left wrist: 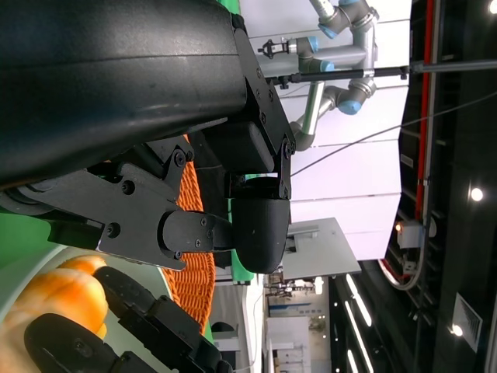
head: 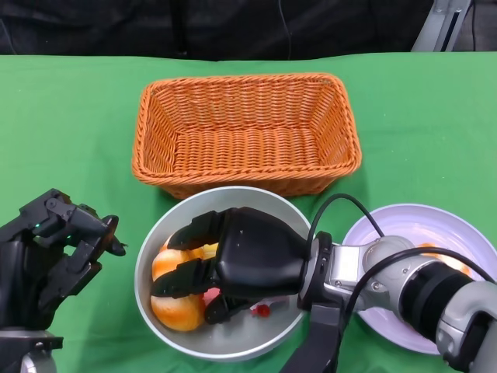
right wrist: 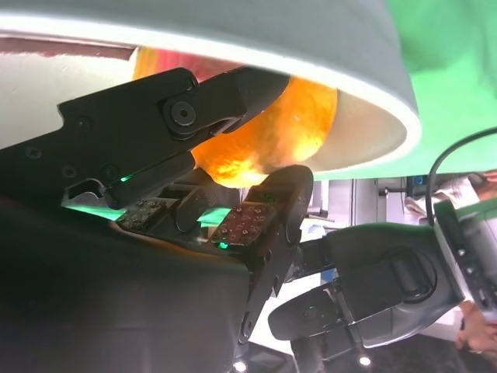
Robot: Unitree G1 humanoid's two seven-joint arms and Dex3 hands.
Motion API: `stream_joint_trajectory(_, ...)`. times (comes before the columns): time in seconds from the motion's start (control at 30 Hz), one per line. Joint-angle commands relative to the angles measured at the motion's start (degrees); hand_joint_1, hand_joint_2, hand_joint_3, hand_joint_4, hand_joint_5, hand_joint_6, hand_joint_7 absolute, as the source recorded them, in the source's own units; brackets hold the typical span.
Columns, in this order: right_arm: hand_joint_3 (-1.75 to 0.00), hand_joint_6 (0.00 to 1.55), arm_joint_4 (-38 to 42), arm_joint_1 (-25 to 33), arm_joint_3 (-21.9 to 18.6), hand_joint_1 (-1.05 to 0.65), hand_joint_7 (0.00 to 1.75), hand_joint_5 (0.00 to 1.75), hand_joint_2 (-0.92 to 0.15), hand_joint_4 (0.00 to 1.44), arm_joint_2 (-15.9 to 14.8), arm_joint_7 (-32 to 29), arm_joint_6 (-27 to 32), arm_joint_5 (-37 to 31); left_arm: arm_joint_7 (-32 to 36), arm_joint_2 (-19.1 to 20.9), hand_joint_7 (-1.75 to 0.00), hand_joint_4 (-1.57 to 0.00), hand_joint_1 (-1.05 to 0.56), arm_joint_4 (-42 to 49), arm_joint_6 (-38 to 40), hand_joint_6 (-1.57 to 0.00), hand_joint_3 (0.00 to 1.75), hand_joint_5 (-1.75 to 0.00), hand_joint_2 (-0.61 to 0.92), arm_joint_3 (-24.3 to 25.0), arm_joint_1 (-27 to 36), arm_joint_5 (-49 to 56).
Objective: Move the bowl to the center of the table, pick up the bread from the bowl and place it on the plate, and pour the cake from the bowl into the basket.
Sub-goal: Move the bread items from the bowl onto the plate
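While glossy bread [head: 177, 309] fills round bowl [head: 152, 242], woven basket [head: 247, 132] nr.

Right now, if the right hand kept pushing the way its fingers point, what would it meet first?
The right hand reaches into the bowl, fingers at the bread. Going on, it would likely press the bread first, then the bowl's far wall. Contact depth is unclear.
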Motion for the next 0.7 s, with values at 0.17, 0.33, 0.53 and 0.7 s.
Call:
stream_joint_trajectory(0.17,0.0,1.0,1.1,2.5,0.4,-0.41,0.0,1.14,-0.84,0.81,0.2,-1.6,-0.1,-0.9,-0.7,1.1,-1.2,-0.79,-0.12,0.2,-1.0,-0.89,0.35,-1.64,0.91,0.2,0.2,-0.6)
stream_joint_trajectory(0.33,0.0,0.99,1.7,2.8,0.4,-0.43,0.0,1.27,-0.8,0.75,0.6,-3.1,-0.5,-1.0,-1.2,1.3,-1.18,-0.8,-0.11,0.8,-1.4,-0.89,0.36,-1.61,0.91,0.4,0.1,-0.9)
stream_joint_trajectory(0.53,0.0,0.95,1.9,3.1,0.1,-0.43,0.0,1.29,-0.8,0.72,0.4,-4.0,-0.7,-0.8,-0.8,1.5,-1.2,-0.78,-0.13,1.8,-2.3,-0.88,0.38,-1.62,0.9,0.6,-0.2,-0.3)
stream_joint_trajectory(0.7,0.0,0.98,1.9,3.3,-0.3,-0.42,0.01,1.24,-0.78,0.74,0.3,-4.7,-1.0,-0.5,-0.5,1.5,-1.21,-0.79,-0.13,2.2,-2.9,-0.87,0.38,-1.62,0.9,0.6,-0.3,0.3)
